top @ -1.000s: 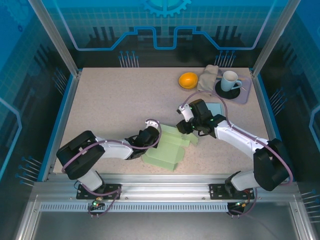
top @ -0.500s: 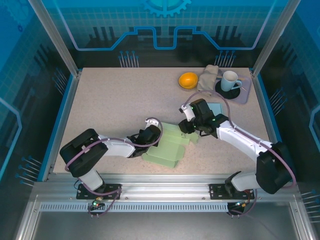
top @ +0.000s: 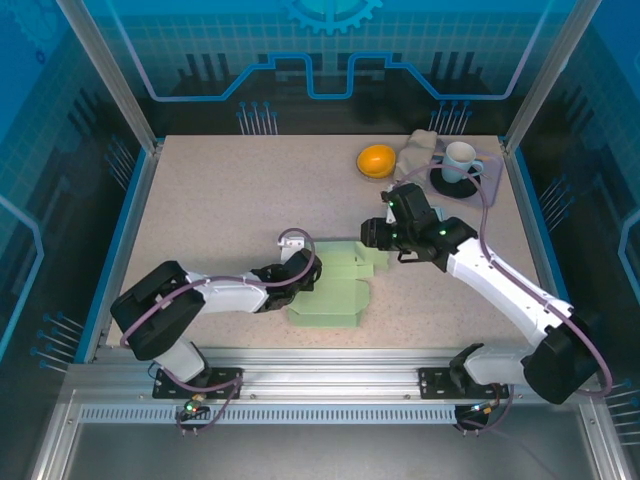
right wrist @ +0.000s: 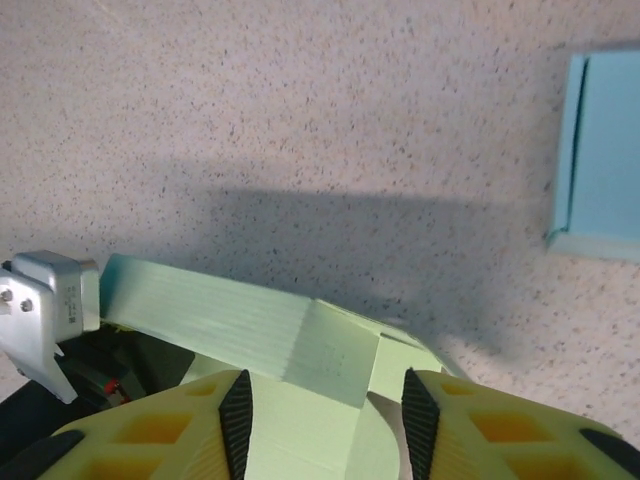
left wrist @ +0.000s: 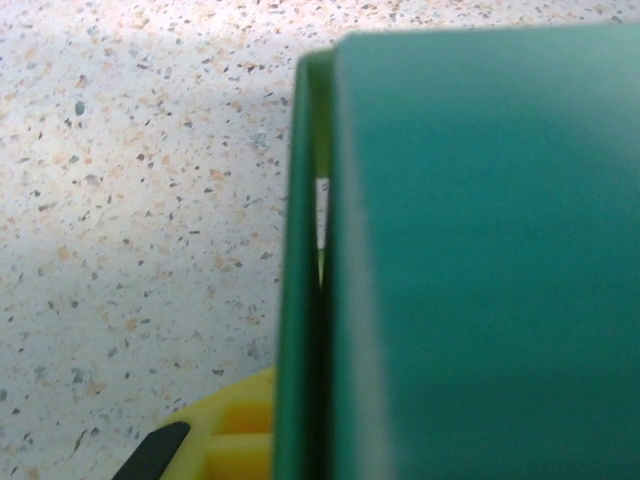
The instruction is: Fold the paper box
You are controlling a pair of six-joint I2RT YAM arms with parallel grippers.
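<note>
The paper box [top: 335, 288] is pale green and lies partly folded near the table's front middle. My left gripper [top: 303, 272] is shut on the box's left wall. In the left wrist view that wall [left wrist: 310, 300] runs edge-on down between the jaws, with one yellow finger [left wrist: 235, 432] beside it. My right gripper [top: 372, 242] hovers open over the box's right end. In the right wrist view its black pads [right wrist: 237, 420] stand apart above a raised flap [right wrist: 330, 350], touching nothing.
An orange [top: 376, 160], a crumpled cloth [top: 418, 150] and a cup [top: 460, 160] on a dark saucer stand at the back right. A flat light blue piece [right wrist: 600, 150] lies on the table to the right of the box.
My left gripper has closed on the box's left wall. My right gripper has opened wider and drawn back up and to the right, off the flap. The box has shifted slightly.
</note>
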